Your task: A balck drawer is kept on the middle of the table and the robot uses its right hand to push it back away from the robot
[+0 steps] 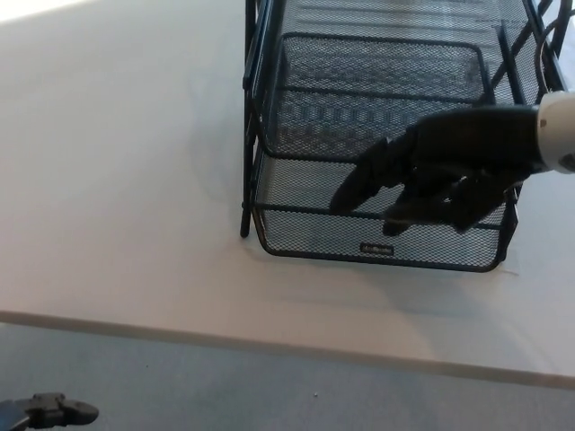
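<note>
- In the head view, you have the black mesh drawer (pixel 377 229) on the pale table (pixel 117 180), sitting in the upper right of the picture, toward one o'clock from the middle.
- Its front wall with a small label faces you at six o'clock; the drawer sits low in a black wire rack (pixel 256 108) whose upper tiers run off the top edge, so you cannot see how tall the rack stands.
- Your right hand (pixel 431 175) comes in from three o'clock, its white forearm cut off by the right edge.
- The hand hangs over the drawer's front part, fingers (pixel 359 184) apart and loosely curled, pointing toward nine o'clock and holding nothing.
- Whether the fingertips touch the mesh you cannot tell; the hand hides the drawer's right inner corner.
- At seven o'clock, below the table's near edge, a dark object (pixel 49 411) is cut off by the frame and too unclear to identify.
</note>
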Robot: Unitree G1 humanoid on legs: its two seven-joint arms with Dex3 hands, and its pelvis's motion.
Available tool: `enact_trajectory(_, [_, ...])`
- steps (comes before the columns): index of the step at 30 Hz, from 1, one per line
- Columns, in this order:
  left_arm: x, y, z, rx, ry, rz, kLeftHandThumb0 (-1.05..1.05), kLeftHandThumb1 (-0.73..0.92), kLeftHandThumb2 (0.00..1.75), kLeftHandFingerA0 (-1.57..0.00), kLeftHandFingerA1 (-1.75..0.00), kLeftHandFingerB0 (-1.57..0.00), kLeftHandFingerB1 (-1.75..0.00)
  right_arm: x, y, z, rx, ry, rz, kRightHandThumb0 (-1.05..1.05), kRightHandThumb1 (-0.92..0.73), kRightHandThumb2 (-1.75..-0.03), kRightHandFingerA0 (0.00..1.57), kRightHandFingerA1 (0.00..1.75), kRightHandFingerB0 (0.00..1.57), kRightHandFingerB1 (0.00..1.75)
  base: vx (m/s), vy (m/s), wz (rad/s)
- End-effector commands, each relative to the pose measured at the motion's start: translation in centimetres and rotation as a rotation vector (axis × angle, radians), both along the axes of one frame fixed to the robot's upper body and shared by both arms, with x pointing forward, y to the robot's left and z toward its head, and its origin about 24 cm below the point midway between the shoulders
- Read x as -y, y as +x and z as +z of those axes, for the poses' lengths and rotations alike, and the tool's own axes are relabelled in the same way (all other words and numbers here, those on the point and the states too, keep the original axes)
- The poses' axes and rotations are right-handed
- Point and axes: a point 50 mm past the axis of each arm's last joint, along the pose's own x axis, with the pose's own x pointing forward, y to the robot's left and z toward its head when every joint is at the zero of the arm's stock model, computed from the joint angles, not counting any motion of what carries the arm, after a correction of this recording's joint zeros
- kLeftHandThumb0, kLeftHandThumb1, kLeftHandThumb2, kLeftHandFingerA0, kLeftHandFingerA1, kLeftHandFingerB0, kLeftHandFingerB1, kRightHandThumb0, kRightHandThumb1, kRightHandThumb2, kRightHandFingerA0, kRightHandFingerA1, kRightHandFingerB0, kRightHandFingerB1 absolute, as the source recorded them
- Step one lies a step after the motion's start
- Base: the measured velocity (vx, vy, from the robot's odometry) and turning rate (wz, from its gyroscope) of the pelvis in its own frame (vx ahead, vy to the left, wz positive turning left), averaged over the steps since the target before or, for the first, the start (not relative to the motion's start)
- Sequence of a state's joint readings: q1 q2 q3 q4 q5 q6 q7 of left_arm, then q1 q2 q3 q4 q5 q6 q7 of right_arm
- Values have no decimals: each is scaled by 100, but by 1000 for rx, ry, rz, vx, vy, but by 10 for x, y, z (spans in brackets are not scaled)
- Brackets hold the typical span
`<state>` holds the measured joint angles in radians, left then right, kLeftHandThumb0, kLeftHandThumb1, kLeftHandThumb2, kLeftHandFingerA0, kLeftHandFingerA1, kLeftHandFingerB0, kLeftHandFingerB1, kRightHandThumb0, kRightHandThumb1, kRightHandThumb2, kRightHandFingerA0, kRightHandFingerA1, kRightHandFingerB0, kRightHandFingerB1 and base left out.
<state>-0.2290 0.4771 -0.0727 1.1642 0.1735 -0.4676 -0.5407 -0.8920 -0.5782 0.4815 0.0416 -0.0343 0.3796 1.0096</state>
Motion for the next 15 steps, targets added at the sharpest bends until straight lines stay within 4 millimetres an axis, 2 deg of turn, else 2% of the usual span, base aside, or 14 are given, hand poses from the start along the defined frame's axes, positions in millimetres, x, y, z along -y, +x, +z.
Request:
enact_trajectory(1, [-6,-4,2,8,28,-3,-73,83,66,-45,-35,-39,-34,4,4,-1,4,9,-4,-70,-91,-67,45,38,33,34,0,0,0])
enact_trajectory(3, [-6,-4,2,4,19,2,-72,82,65,-45,-35,-39,-34,4,2,-5,-1,6,3,-71,-90,-67,45,38,33,34,0,0,0])
enact_trajectory(4, [-6,-4,2,1,9,9,-69,67,104,-37,-51,-22,-43,4,-3,-9,-8,3,22,-73,-90,-67,44,38,32,33,0,0,0])
enact_trajectory(6, [-7,-4,2,0,9,9,-70,67,104,-37,-51,-22,-43,4,-8,-11,-14,3,39,-73,-89,-67,44,38,32,33,0,0,0])
enact_trajectory(7, [-7,-5,1,0,11,7,-76,76,68,-43,-36,-36,-34,3,-11,-12,-17,3,48,-73,-89,-67,44,38,32,33,0,0,0])
enact_trajectory(9, [-7,-6,1,0,12,7,-76,76,68,-43,-36,-36,-34,3,-15,-13,-19,2,55,-73,-89,-67,44,38,32,33,0,0,0])
enact_trajectory(10, [-6,-8,0,0,8,9,-73,82,65,-45,-35,-39,-34,2,-28,-10,-5,-2,97,-71,-91,-68,44,38,31,33,0,0,0])
enact_trajectory(11, [-6,-8,0,0,7,9,-73,82,65,-45,-35,-39,-34,2,-30,-10,-4,-2,101,-71,-91,-68,44,38,31,33,0,0,0])
enact_trajectory(13, [-7,-9,-1,-2,8,13,-77,75,68,-43,-36,-37,-34,1,-44,-3,32,-9,153,-72,-92,-69,42,37,31,32,0,0,0])
enact_trajectory(14, [-7,-8,0,-1,11,14,-72,67,105,-37,-51,-22,-43,0,-51,2,48,-6,186,-72,-92,-71,42,38,30,33,0,0,0])
enact_trajectory(15, [-8,-7,1,1,14,14,-72,67,105,-37,-51,-22,-43,-1,-58,7,64,-2,221,-72,-92,-71,42,38,30,33,0,0,0])
